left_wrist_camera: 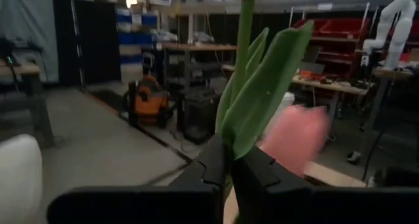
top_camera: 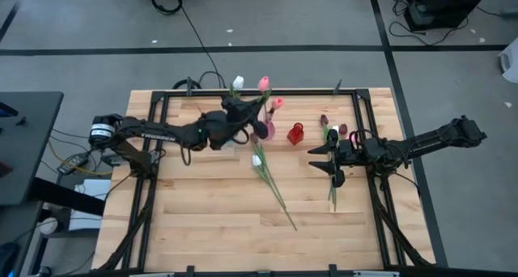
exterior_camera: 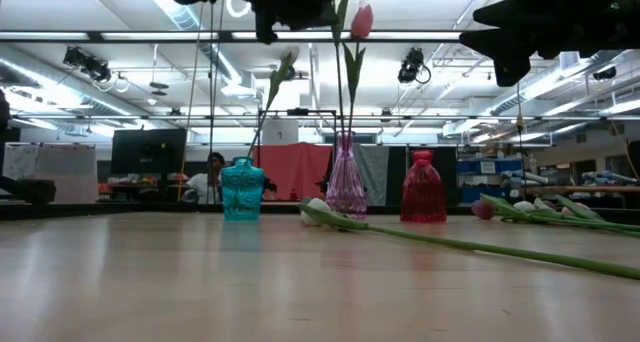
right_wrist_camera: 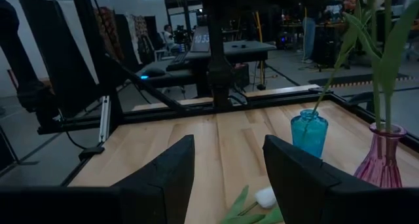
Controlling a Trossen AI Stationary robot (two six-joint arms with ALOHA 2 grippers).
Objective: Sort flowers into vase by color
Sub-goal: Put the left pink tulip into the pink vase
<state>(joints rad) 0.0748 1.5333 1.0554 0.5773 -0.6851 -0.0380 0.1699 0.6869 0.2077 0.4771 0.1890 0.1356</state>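
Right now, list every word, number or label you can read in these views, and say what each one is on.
"10:53": glowing digits on a dark screen beyond the table, blurred, so uncertain.
Teal glass vase, pink-purple glass vase, red glass vase: no text.
Pink artificial tulip clamped in the left tool: no text.
Room signs behind the table: too small to read.

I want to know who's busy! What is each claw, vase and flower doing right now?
Left gripper: jaws shut on pink tulip, above pink vase.
Right gripper: jaws open, empty.
Blue vase: upright, holds a stem.
Red vase: upright, empty.
White tulip: lying on table.
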